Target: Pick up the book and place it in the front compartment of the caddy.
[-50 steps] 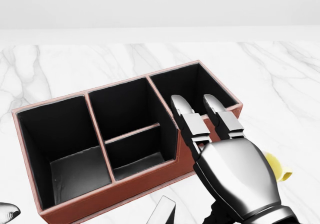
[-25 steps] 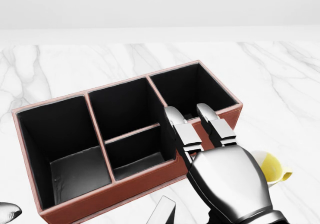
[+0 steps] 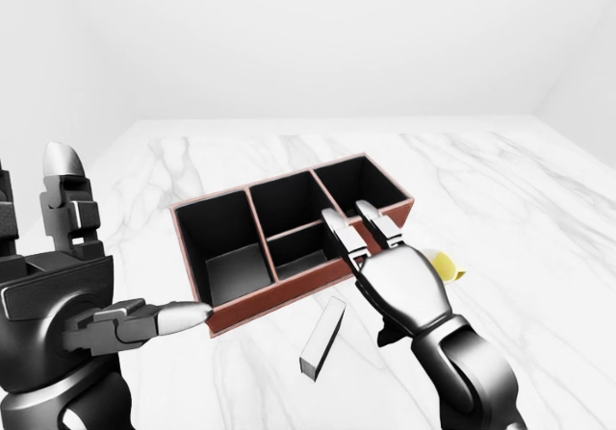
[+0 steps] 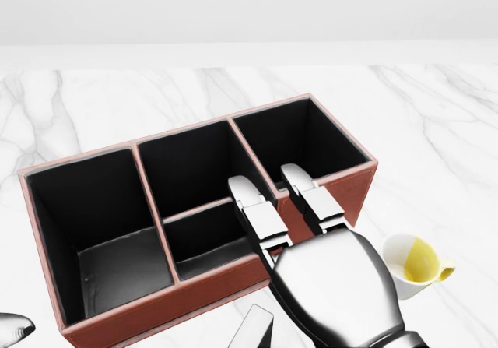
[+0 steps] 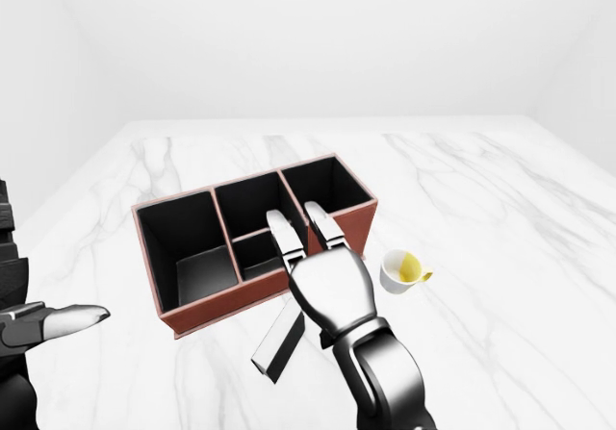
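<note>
Nearest the camera in the left-eye view, the left hand [image 3: 91, 295] stands raised at the lower left, one finger upright and another pointing toward the caddy, spread and holding nothing. In the head view only its fingertip shows, at the bottom left corner, where it also lay a second ago.

Next comes the book [image 3: 322, 337], a slim grey-white slab lying on the marble table [image 3: 520, 218] just below the caddy's near wall, between the two arms. No finger touches it.

The right hand [image 4: 299, 212] hovers to the right of the book and over the caddy's lower right rim, its fingers straight, side by side with a gap between them, gripping nothing. Over the last second it has slid toward the left of the head view and a little downward: its fingertips, which lay over the right compartment, now reach across the wall between the small middle compartment and the right one.

That shift has uncovered a white cup [image 4: 412, 264] with yellow contents, standing on the table to the right of the hand; earlier only a yellow edge of it showed.

The caddy [image 4: 47, 231] is a brown box with black lining: a large compartment on the left, a middle section split in two, and a right one. All are empty and it has not moved. Beyond it the marble runs to a pale wall.
</note>
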Tool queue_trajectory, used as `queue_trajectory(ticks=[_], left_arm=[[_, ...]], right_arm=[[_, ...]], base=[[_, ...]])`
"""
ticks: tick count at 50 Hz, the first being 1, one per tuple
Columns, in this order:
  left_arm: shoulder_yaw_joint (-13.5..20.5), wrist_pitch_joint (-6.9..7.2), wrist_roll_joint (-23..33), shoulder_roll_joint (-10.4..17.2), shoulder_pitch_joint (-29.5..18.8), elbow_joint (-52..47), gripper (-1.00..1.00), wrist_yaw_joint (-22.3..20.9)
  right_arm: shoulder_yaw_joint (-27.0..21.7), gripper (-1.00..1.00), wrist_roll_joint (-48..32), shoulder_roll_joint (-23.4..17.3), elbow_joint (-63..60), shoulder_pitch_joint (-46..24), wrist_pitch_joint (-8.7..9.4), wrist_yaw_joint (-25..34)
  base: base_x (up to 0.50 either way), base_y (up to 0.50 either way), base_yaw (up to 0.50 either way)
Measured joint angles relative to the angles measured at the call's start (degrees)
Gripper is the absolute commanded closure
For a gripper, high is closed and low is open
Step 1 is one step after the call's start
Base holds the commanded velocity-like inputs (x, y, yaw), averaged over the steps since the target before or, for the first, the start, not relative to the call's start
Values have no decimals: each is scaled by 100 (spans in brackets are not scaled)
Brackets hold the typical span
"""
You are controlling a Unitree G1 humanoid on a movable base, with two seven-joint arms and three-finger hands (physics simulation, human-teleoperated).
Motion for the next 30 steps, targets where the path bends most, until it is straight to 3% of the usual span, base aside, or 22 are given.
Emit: queue_trajectory(ticks=[10,30], left_arm=[[16,0,-17,8,-12,-5,-100,5],[56,0,-54,20,-25,-25,-100,12]], right_arm=[[96,-100,-50,-19,55,-30,-254,0],[316,-100,128,-221,115,198,-254,0]], base=[[0,0,0],[0,0,0]])
